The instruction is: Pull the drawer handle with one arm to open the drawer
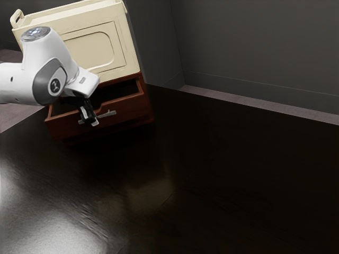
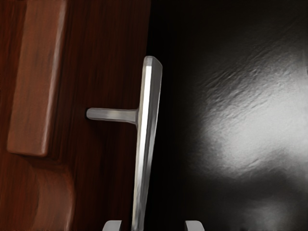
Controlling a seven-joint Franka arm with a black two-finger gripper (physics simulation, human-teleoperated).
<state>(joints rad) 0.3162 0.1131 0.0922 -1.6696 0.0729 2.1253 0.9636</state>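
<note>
Already partly open, a reddish-brown drawer [image 1: 127,110] juts from below a cream cabinet section [image 1: 90,48], its dark interior exposed, at the exterior view's upper left. On its front is a silver bar handle [image 2: 147,106], carried by a slim post [image 2: 113,115]. A white robot arm [image 1: 48,69] reaches down to it, over a glossy black bench [image 1: 222,174].

The main risk looks like a lost grip: the bar lies off-centre between the fingertips, so a pull begun without closing on it could let the bar slip free. Closing off-centre might also nudge the handle sideways, and pulling at an angle could make the drawer bind — or swing the hand [image 2: 153,225] into its front edge.

The hand is open, its two fingertips well apart on either side of the bar, nearer to it on one side. Space shows on both sides — it appears to have hold of nothing.
</note>
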